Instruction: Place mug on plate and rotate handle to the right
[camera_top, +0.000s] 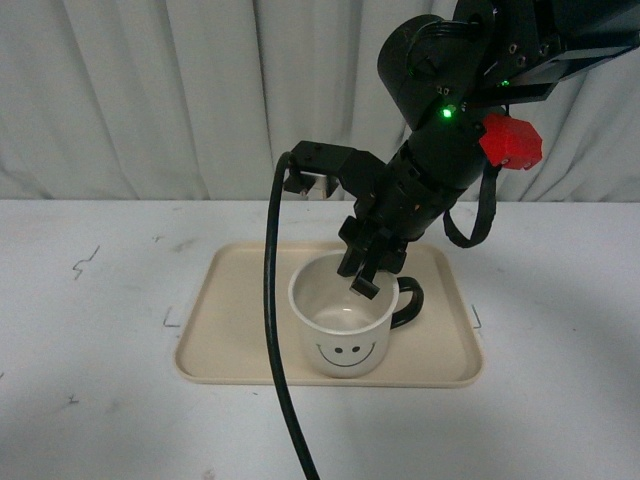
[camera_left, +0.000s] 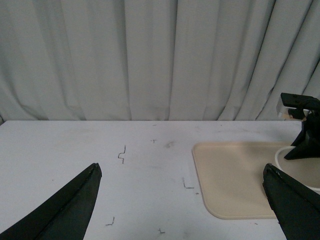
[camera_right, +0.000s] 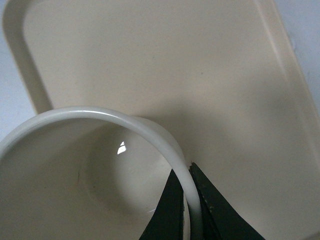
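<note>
The cream-white mug (camera_top: 342, 336) with its black smiley face stands on the beige plate (camera_top: 230, 330), near the plate's front middle. Its black handle (camera_top: 410, 301) points to the right. My right gripper (camera_top: 365, 281) reaches down from above and is shut on the mug's far right rim, one finger inside and one outside. In the right wrist view the black fingers (camera_right: 170, 210) pinch the rim of the mug (camera_right: 75, 170) over the plate (camera_right: 165, 65). My left gripper (camera_left: 182, 187) stands open above the table, left of the plate (camera_left: 235, 175), with nothing between its fingers.
A black cable (camera_top: 275, 330) hangs down in front of the plate's left half. White curtains (camera_top: 150, 90) close off the back of the white table (camera_top: 90, 400). Small black marks (camera_left: 121, 154) dot the tabletop.
</note>
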